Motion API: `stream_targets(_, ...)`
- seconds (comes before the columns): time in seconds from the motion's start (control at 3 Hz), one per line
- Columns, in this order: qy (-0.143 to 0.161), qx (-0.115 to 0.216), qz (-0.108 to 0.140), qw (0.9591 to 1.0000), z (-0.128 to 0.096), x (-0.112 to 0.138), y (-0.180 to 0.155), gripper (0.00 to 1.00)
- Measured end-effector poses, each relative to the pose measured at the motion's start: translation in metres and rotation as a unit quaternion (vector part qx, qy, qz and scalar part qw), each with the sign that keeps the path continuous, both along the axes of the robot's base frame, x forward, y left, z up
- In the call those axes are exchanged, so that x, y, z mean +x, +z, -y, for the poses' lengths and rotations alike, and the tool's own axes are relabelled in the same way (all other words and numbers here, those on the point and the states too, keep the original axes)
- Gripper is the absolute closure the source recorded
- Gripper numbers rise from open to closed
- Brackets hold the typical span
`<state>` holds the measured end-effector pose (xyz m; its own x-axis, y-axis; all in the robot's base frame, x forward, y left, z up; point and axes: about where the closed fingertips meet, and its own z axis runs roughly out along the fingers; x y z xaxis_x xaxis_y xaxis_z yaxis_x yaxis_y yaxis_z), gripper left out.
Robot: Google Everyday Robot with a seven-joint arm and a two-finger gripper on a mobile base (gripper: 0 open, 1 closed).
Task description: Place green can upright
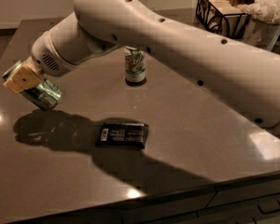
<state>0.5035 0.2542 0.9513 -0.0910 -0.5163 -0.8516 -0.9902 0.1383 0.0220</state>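
Observation:
My gripper (24,80) hangs over the left side of the table, at the end of the big white arm. It is shut on the green can (43,95), a dark green can with a shiny silver rim. The can is tilted, close to lying on its side, and is held a little above the tabletop. Its shadow falls on the table just below. The near finger is the tan block, in plain view; the other is hidden behind the can.
A paler whitish can (135,65) with green lettering stands upright at the middle back. A flat black packet (122,134) lies in the middle of the dark table (200,139). A wire basket (220,12) and a bagged bin (266,17) stand at the back right.

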Motion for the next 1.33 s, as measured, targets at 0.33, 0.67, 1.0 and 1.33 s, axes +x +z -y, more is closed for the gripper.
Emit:
stream_targets(0.33, 0.017, 0.055, 0.027, 0.998, -0.008, 0.013, 0.003, 1.0)
stream_targets(0.67, 0.029, 0.093, 0.058, 0.9935, -0.009, 0.024, 0.004, 1.0)
stream_targets(1.0, 0.031, 0.134, 0.073, 0.9878, -0.004, 0.03, 0.0, 1.0)
stream_targets(1.33, 0.025, 0.172, 0.087, 0.9809, 0.002, 0.034, -0.003, 1.0)
